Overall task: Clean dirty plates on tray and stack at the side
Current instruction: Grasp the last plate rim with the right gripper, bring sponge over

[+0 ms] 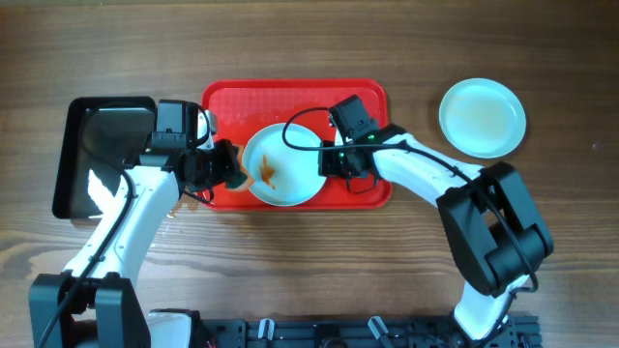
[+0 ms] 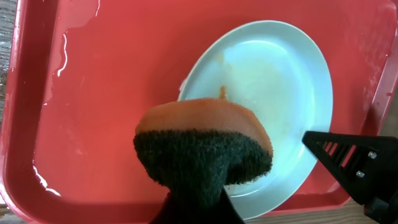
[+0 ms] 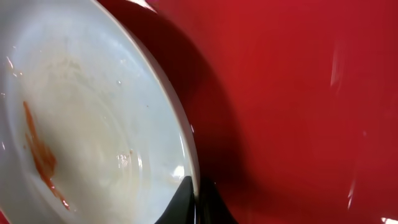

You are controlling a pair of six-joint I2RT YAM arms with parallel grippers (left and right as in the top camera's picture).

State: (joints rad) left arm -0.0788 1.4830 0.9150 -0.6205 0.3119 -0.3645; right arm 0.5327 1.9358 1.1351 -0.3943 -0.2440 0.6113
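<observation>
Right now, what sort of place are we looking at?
Probably a robot test bench staged as a dishwashing station: a wood-grain table, a red tray holding a sauce-smeared plate, and a scrub sponge in the left gripper.

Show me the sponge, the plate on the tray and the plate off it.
Sponge (image 2: 202, 155): left wrist view, green scrub face.
Tray plate (image 1: 283, 164): overhead view, its centre.
Side plate (image 1: 483, 117): overhead view, its centre.

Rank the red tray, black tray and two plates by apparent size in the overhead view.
1. Red tray
2. Black tray
3. Plate on the red tray and plate on the table: look about alike, unranked.
</observation>
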